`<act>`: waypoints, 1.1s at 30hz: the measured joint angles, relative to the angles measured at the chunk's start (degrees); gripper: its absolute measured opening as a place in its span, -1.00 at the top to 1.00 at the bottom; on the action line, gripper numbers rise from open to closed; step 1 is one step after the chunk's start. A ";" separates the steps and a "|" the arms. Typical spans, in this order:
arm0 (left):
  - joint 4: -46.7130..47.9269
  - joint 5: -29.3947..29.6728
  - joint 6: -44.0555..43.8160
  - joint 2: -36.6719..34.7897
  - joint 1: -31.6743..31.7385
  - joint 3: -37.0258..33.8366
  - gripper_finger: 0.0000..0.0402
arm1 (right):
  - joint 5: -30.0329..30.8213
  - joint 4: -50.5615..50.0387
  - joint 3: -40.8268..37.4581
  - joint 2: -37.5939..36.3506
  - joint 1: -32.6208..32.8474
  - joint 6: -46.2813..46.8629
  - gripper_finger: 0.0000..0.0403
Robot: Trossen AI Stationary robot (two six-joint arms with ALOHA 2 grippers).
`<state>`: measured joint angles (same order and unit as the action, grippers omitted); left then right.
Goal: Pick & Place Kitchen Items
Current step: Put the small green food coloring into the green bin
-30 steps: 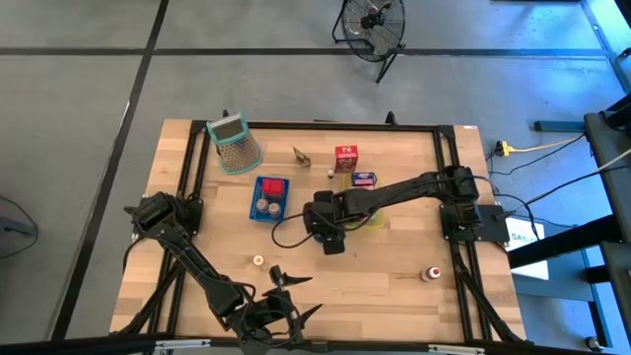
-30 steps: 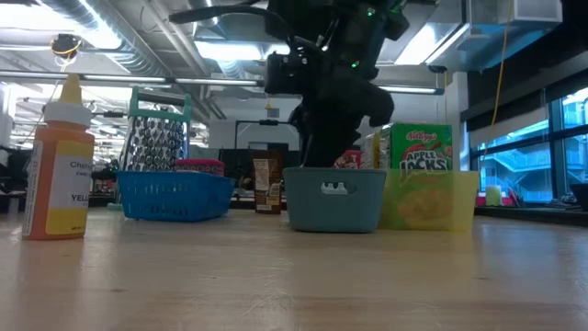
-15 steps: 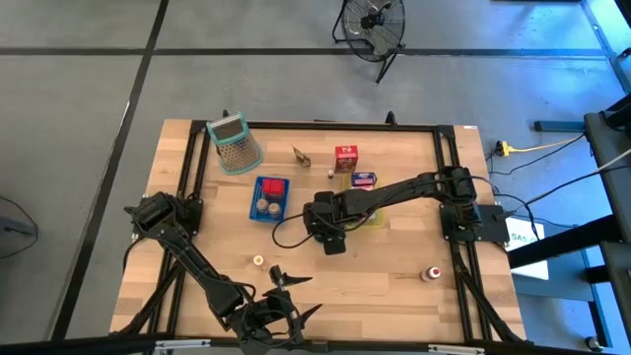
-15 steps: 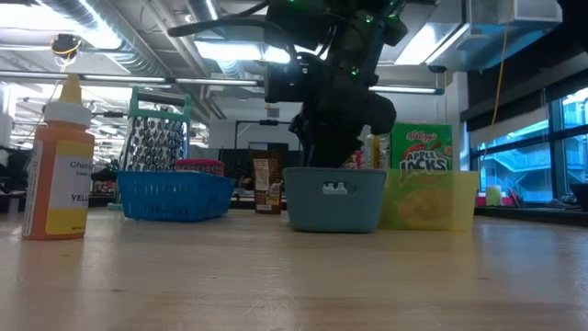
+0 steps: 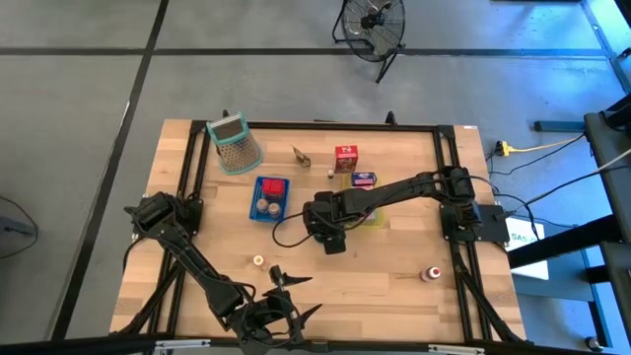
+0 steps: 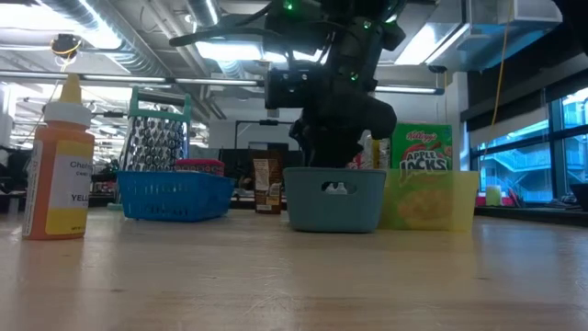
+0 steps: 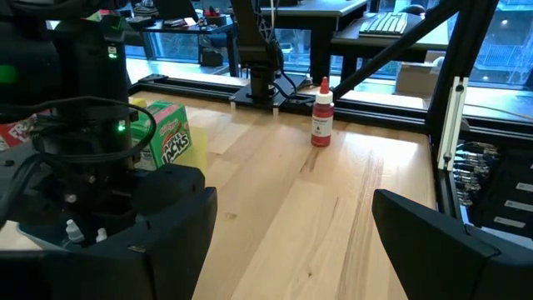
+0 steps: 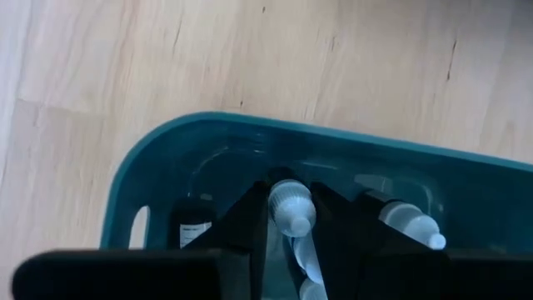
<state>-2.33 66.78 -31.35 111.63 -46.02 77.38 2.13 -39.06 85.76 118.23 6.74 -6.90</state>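
My right gripper (image 5: 326, 229) reaches down into the grey-blue tray (image 8: 175, 158) at mid-table and is shut on a small clear bottle with a white cap (image 8: 292, 210). Another clear bottle with a pointed tip (image 8: 410, 224) and a dark one (image 8: 195, 231) lie in the same tray. In the low view the gripper (image 6: 333, 156) stands just above the tray (image 6: 334, 198). My left gripper (image 5: 287, 282) waits open near the table's near edge, its fingers wide apart around nothing (image 7: 291, 242). My right gripper pinches the small clear bottle at its capped end (image 8: 291, 200) between its two fingers (image 8: 252, 218). The fingers come from above, pointing steeply down into the tray. The cap points up toward the wrist. Whether the bottle's lower end rests on the tray floor cannot be seen.
A yellow tray (image 6: 432, 199) with a green carton (image 6: 421, 147) stands right of the grey-blue one, and a blue tray (image 5: 269, 197) left of it. A grater (image 5: 235, 141), a red carton (image 5: 345, 158) and a blue-purple carton (image 5: 364, 179) stand farther back. A red-capped bottle (image 5: 431, 273) stands near right, a yellow bottle (image 6: 60, 165) near left.
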 joint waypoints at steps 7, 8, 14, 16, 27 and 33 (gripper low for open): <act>0.02 0.00 0.00 0.00 0.00 0.00 -0.58 | 0.02 0.67 0.00 0.03 0.09 -0.17 0.57; 0.00 0.00 0.00 0.00 0.00 0.00 -0.58 | 0.02 0.66 0.00 0.03 0.09 -0.17 0.55; 0.00 0.00 0.00 0.00 0.00 0.00 -0.58 | 0.22 0.51 0.00 0.03 0.08 -0.14 0.38; 0.02 0.00 0.02 0.00 0.00 0.00 -0.58 | 0.22 0.55 0.00 0.03 0.09 -0.13 0.36; 0.02 0.00 0.01 0.00 0.00 0.00 -0.58 | 0.78 0.53 0.00 0.01 0.09 -0.16 0.35; 0.02 0.00 0.02 0.00 0.00 0.00 -0.58 | 2.67 0.51 0.00 0.01 0.09 -0.16 0.35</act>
<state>-2.31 66.78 -31.33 111.63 -46.02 77.38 4.80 -38.54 85.76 118.24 6.83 -7.05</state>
